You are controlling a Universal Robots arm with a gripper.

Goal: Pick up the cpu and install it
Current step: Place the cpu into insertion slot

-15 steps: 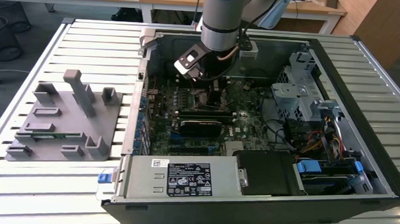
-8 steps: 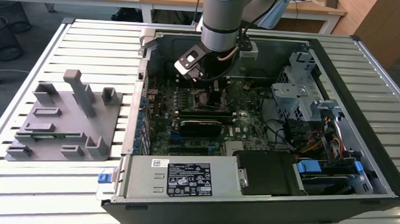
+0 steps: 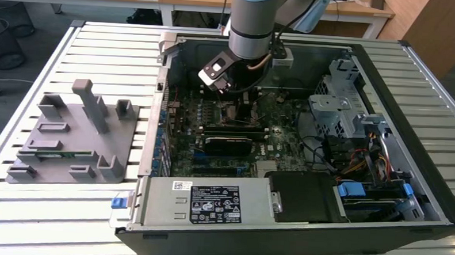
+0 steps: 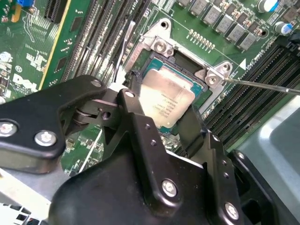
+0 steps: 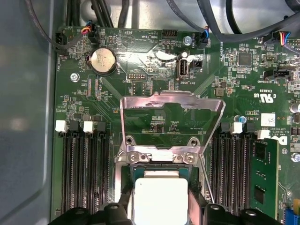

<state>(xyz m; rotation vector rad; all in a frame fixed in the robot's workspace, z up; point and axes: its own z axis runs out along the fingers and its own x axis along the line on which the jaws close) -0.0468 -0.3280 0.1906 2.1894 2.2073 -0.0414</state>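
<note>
On the slatted bench (image 3: 100,47), a grey fixture tray (image 3: 70,138) lies just outside the open computer case (image 3: 441,171), on the exterior view's left. Inside the case, the arm (image 3: 251,25) reaches down over the motherboard (image 3: 284,144). In both wrist views the cpu (image 5: 161,194) sits in the black socket frame near the middle of the case, next to the swung-open metal load plate (image 5: 171,101). The end effector (image 4: 161,112) is closed on the cpu, with a black finger against each of two opposite edges. A green memory stick (image 5: 262,173) stands in a slot inside the case.
</note>
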